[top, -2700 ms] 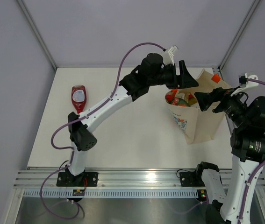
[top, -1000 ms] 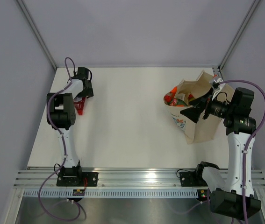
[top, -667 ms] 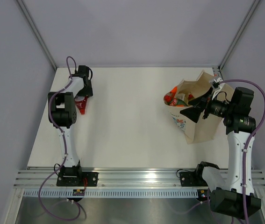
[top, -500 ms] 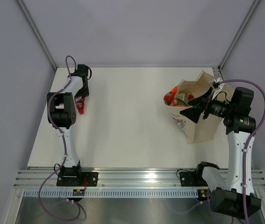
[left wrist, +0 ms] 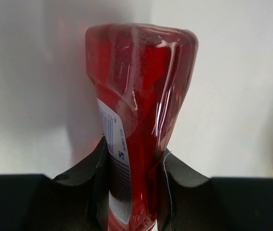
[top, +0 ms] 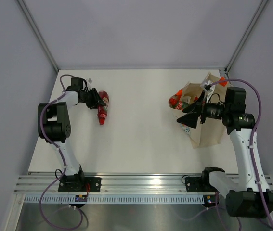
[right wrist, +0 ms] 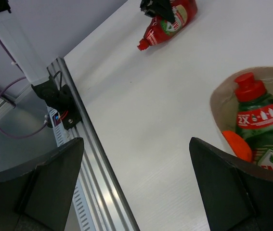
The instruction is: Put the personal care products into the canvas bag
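Note:
A red bottle (top: pixel 102 109) with a white label is clamped between the jaws of my left gripper (top: pixel 94 100) at the table's far left. In the left wrist view the red bottle (left wrist: pixel 138 96) rises out of the shut left gripper (left wrist: pixel 134 190), its base pointing away. The beige canvas bag (top: pixel 208 134) stands at the right and holds red-capped bottles (top: pixel 176 101). My right gripper (top: pixel 193 110) hangs open at the bag's left rim with nothing in it. The right wrist view shows a green red-capped bottle (right wrist: pixel 259 118) inside the bag's rim (right wrist: pixel 219 94), and the red bottle (right wrist: pixel 171 18) far off.
An aluminium rail (top: pixel 141 184) runs along the near edge, with both arm bases bolted to it. Grey walls close in the left, back and right sides. White tabletop (top: pixel 136 125) lies between the red bottle and the bag.
My left gripper has shut on the red bottle and carried it to the right, away from the left wall. The right gripper has shifted slightly left at the bag, still open.

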You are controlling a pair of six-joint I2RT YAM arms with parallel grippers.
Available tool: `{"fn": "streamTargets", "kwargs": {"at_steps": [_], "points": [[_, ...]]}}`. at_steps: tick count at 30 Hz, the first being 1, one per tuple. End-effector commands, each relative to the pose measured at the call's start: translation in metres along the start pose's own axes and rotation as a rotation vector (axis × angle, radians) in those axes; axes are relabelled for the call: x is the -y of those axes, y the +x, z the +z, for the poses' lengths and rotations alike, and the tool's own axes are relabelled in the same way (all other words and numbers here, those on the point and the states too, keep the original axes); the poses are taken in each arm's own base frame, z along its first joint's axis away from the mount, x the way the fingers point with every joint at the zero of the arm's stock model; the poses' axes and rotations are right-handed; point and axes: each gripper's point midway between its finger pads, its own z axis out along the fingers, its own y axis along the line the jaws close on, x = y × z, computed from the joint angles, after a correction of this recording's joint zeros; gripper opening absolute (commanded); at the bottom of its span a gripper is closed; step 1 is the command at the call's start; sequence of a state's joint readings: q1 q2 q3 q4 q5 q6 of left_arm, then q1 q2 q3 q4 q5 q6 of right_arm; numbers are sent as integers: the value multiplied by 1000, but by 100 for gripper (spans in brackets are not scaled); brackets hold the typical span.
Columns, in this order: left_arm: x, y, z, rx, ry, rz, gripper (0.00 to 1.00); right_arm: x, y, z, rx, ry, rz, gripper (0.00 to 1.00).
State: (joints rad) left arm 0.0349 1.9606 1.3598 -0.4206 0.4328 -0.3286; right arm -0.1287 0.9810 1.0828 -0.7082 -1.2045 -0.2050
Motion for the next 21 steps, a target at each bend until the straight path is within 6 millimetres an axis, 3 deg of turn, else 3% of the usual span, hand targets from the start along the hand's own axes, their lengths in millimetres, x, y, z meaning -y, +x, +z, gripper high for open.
{"fn": "streamTargets", "kwargs": {"at_steps": [1,2,3,5,6,8,10,11,12,13,15,17,18,19,20,21], "points": [[54,35,-18,-124,341,-124,0,-10,7,24,-85,-35,-12,100],[71,31,-24,-104,450,-104,0,-9,10,30,-106,-28,1,99],[79,33,-29,-114,494,-157,0,8,16,39,-144,35,29,98],[95,41,-39,-98,623,-139,0,11,20,56,-197,56,30,95],[101,45,-43,-114,651,-177,0,31,30,66,-246,128,57,94],[109,54,-51,-100,727,-150,0,29,29,88,-284,140,44,93],[123,53,-63,-74,807,-139,0,42,28,112,-282,214,65,93],[126,65,-68,-87,836,-150,0,31,29,128,-277,196,96,94],[131,66,-75,-110,858,-211,0,31,28,137,-262,206,101,98],[140,59,-87,-48,919,-142,0,31,17,153,-202,193,88,100],[156,74,-100,-96,977,-212,0,14,23,174,-187,102,140,100],[171,74,-125,-19,1083,-135,0,4,7,192,-108,45,165,100],[174,80,-133,-61,1107,-216,0,3,10,203,-113,28,193,99],[181,81,-150,-3,1177,-144,0,4,2,210,-86,16,211,100],[184,82,-154,-3,1196,-173,0,1,-6,215,-68,9,282,100],[186,85,-158,-14,1200,-190,0,7,1,225,-93,6,331,99]]}}
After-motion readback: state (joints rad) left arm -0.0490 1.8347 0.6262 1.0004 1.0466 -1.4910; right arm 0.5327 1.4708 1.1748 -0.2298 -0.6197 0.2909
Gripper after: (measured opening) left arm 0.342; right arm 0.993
